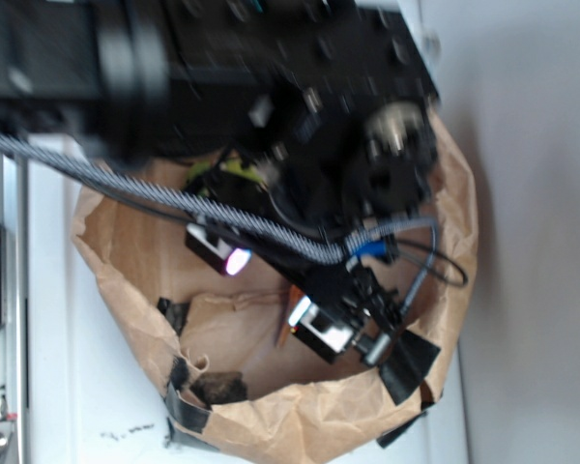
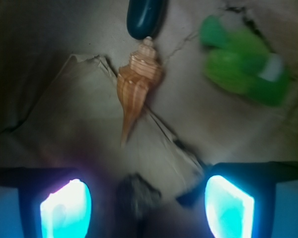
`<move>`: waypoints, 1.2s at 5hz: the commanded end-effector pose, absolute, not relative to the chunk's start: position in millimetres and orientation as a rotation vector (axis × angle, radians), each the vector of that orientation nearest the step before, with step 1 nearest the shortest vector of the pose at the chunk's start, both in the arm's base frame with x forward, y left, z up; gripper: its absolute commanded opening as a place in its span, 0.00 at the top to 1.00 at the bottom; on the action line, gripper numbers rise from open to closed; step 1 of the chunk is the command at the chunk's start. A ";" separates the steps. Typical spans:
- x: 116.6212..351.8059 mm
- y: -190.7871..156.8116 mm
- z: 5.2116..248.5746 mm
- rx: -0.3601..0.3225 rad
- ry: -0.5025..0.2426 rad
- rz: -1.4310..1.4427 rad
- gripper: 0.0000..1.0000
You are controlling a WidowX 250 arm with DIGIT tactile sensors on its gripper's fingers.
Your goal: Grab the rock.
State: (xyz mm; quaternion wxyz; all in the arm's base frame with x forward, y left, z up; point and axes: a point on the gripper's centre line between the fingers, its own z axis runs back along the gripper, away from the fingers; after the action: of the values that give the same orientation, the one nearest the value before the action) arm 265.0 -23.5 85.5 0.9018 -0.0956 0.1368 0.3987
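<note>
A small, rough, matte dark brown-black rock (image 2: 137, 195) was seen btwn the end effector (image 2: 148, 208) pads, spread wide apart, untouched.

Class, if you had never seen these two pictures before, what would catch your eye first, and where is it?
In the wrist view, the gripper shows two glowing blue-white fingers, open, with the dark rock between them. Above lies an orange seashell, and a bright green toy at upper right. From outside, the black arm fills a brown paper bag.
</note>
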 end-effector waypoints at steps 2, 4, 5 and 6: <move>256.6 -50.3 29.8 -0.180 0.295 0.662 0.00; 267.5 -52.1 38.0 -0.273 0.347 0.562 0.00; 267.5 -52.1 38.0 -0.273 0.347 0.562 0.00; 267.5 -52.1 38.0 -0.273 0.347 0.562 0.00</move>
State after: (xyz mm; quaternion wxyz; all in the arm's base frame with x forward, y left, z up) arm 259.9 -57.5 29.6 0.9336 -0.1250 0.1910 0.2762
